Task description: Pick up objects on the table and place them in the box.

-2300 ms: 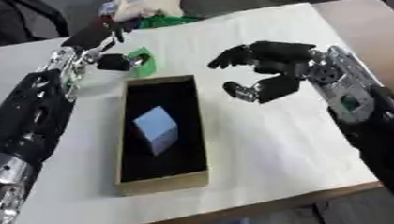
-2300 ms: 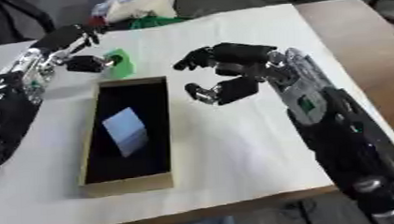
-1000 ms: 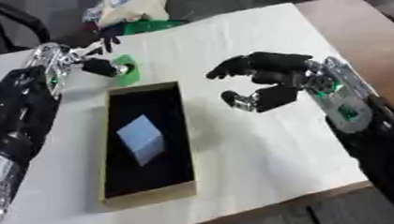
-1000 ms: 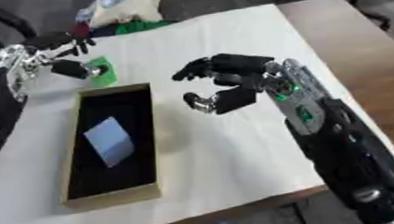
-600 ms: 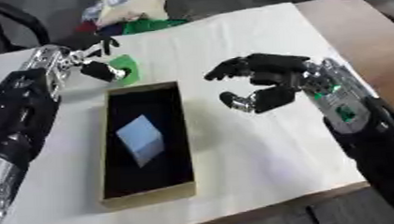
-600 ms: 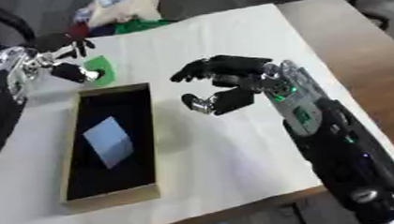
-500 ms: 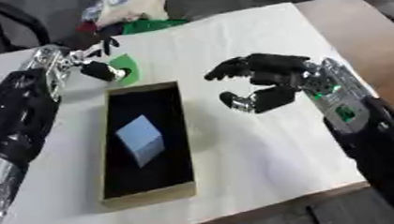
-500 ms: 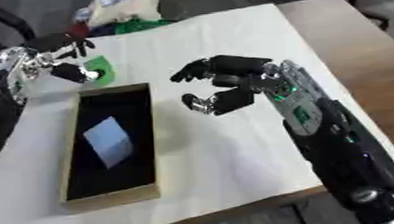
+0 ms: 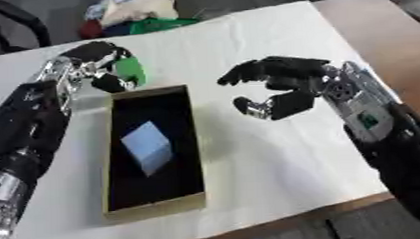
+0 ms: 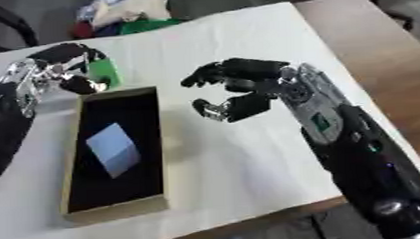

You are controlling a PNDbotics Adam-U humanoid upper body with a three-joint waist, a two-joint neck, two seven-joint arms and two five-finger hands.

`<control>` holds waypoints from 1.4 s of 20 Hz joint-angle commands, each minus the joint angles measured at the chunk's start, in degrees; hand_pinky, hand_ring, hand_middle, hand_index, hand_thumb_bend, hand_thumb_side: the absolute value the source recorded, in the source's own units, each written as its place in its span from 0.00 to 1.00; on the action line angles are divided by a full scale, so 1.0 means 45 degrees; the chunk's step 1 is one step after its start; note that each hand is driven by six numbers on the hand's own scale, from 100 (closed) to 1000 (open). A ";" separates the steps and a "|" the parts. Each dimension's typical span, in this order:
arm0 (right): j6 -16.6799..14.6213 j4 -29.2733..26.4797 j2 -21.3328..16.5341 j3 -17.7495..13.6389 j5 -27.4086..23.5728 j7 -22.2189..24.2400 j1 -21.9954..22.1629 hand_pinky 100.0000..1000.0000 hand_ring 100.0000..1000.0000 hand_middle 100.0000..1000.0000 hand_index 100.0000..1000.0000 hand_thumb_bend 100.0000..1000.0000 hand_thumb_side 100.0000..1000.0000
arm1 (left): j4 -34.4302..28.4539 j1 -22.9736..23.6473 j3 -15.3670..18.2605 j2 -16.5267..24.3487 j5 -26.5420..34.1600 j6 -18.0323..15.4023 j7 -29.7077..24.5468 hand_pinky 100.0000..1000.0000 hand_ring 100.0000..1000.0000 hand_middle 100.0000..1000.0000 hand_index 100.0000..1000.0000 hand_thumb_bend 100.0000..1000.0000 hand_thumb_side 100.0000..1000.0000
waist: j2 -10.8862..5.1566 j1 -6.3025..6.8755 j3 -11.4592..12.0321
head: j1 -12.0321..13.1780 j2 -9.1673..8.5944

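Note:
A small green block (image 9: 131,72) sits just beyond the far left corner of the box, and my left hand (image 9: 91,59) is curled round it; whether it rests on the table or is lifted I cannot tell. The box (image 9: 155,207) is long, with tan walls and a black inside, and lies on the white table. A pale blue cube (image 9: 147,147) lies tilted inside it. To the right of the box my right hand (image 9: 287,86) hovers over the table, fingers loosely curved and apart from the thumb, holding nothing.
A pile of cloth and bags (image 9: 140,14) lies at the table's far edge. A brown wooden surface (image 9: 390,30) runs along the right of the white table (image 9: 250,180). The table's near edge passes just below the box.
The view has shifted since the oldest frames. My left hand's fingers have closed further round the green block by the box's far corner. The right hand has kept its pose.

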 commanded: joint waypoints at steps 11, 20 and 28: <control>0.0027 0.0130 -0.0129 -0.0223 0.0119 -0.0073 0.0205 0.79 0.83 0.85 0.96 0.00 1.00 | -0.1445 -0.0171 -0.0493 0.0878 0.1744 -0.1582 -0.0100 0.69 0.50 0.45 0.81 0.00 0.15 | -0.0997 -0.0104 0.0531 | -0.0122 0.0374; -0.0070 0.0219 -0.0008 -0.0113 0.0150 -0.0015 0.0505 0.79 0.83 0.85 0.96 0.00 1.00 | -0.4314 0.0793 -0.2307 0.1770 0.4962 -0.3358 -0.1230 0.70 0.51 0.46 0.82 0.00 0.20 | -0.1475 -0.0126 0.1241 | -0.0286 0.0687; -0.0175 0.0313 0.0275 0.0063 0.0027 0.0179 0.0491 0.78 0.83 0.85 0.96 0.00 1.00 | -0.5885 0.1327 -0.4005 0.1768 0.6549 -0.3986 -0.2894 0.71 0.54 0.49 0.83 0.00 0.27 | -0.1575 -0.0235 0.1266 | -0.0294 0.0702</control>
